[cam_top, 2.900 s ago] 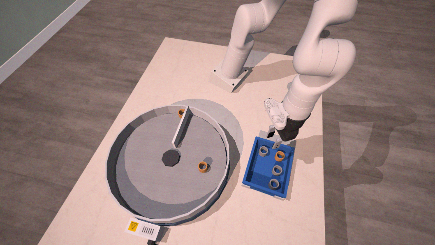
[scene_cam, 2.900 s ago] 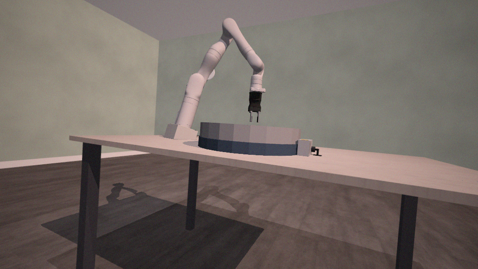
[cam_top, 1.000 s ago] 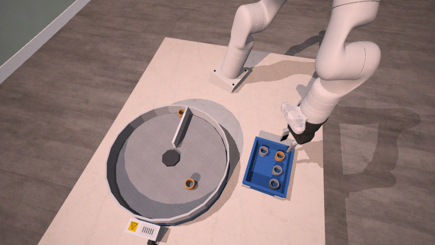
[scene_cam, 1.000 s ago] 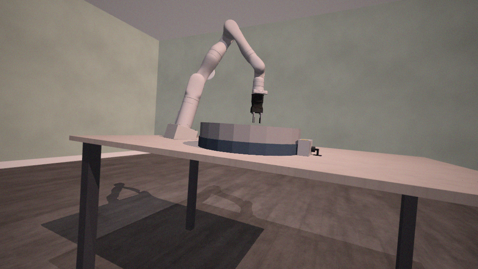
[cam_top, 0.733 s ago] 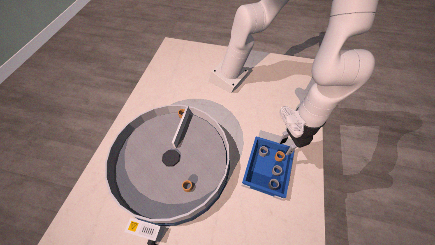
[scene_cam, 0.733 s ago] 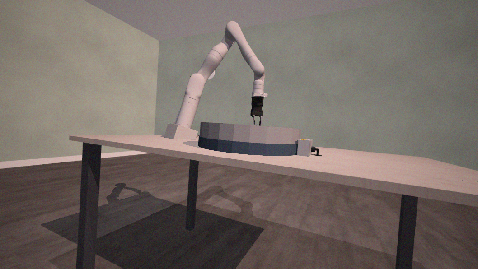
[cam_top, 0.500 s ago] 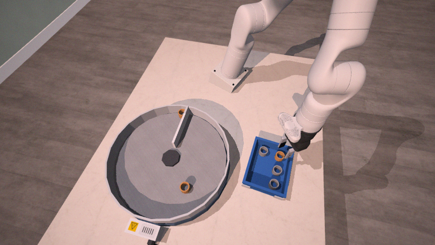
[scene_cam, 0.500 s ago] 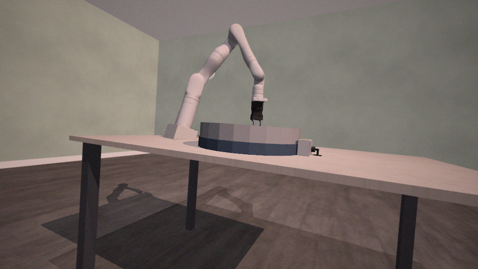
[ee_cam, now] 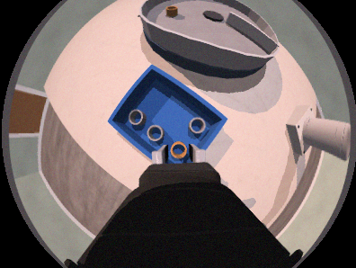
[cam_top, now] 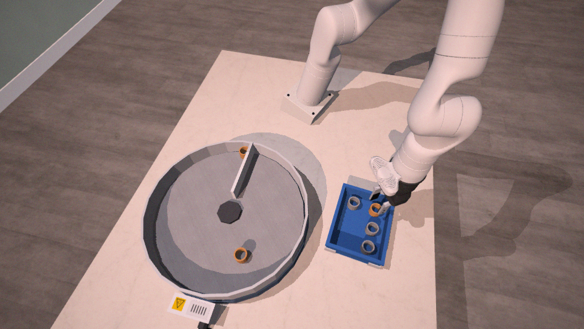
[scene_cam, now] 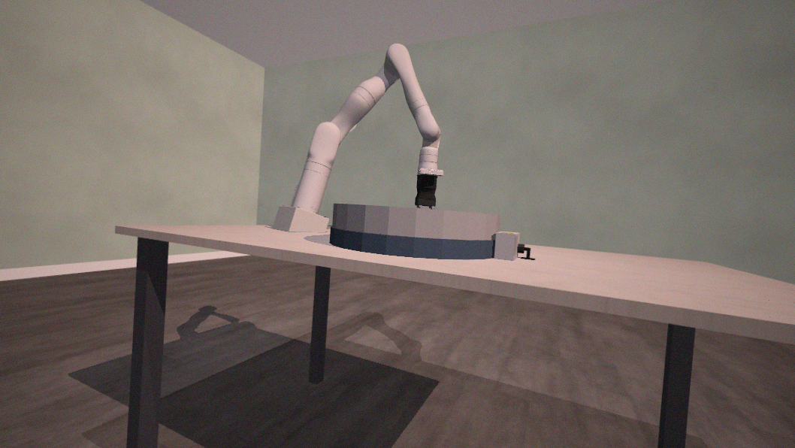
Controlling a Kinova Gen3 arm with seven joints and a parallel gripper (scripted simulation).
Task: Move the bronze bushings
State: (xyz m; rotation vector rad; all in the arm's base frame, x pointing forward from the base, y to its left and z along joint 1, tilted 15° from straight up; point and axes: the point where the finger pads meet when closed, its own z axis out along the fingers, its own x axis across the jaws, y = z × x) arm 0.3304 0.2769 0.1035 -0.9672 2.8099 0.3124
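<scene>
Gripper: the two-finger gripper (cam_top: 378, 201) (scene_cam: 424, 207) (ee_cam: 178, 150) is held released, fingers parted, with nothing grasped.
Bronze target: in the overhead view, the last bronze bushing (cam_top: 370, 211) (ee_cam: 179, 156) is seen upright at about 1 o'clock in the blue crate (cam_top: 335, 215) (ee_cam: 152, 67).
Crate wall: a finger could be caught on the nearby rim if the descent is made off centre.
Steel neighbours: three are left in the crate; one at 3 o'clock (cam_top: 371, 234) (ee_cam: 155, 140) could be nudged by a stray finger. The others are seen at 11 (cam_top: 348, 203) (ee_cam: 197, 132) and 5 o'clock (cam_top: 367, 253) (ee_cam: 137, 125).
Bushing grip: the ring could be tipped if one side is met first, or let slip if only its top edge is pinched.
Disc: on the disc (cam_top: 196, 220) (ee_cam: 189, 22), one bronze ring is placed near 6 o'clock (cam_top: 240, 261) (ee_cam: 172, 13), another near 12 (cam_top: 240, 154), partly hidden by the divider (cam_top: 242, 171) (ee_cam: 252, 33).
Target and fingers: in the wrist view, the bushing is framed between the fingers, at the gripper's 12 o'clock; contact cannot be told.

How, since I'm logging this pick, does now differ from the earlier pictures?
The open claw came down around the crate's bronze bushing. The disc's bronze bushing moved toward the warning-labelled box. The crate stayed put; nothing was gripped.
</scene>
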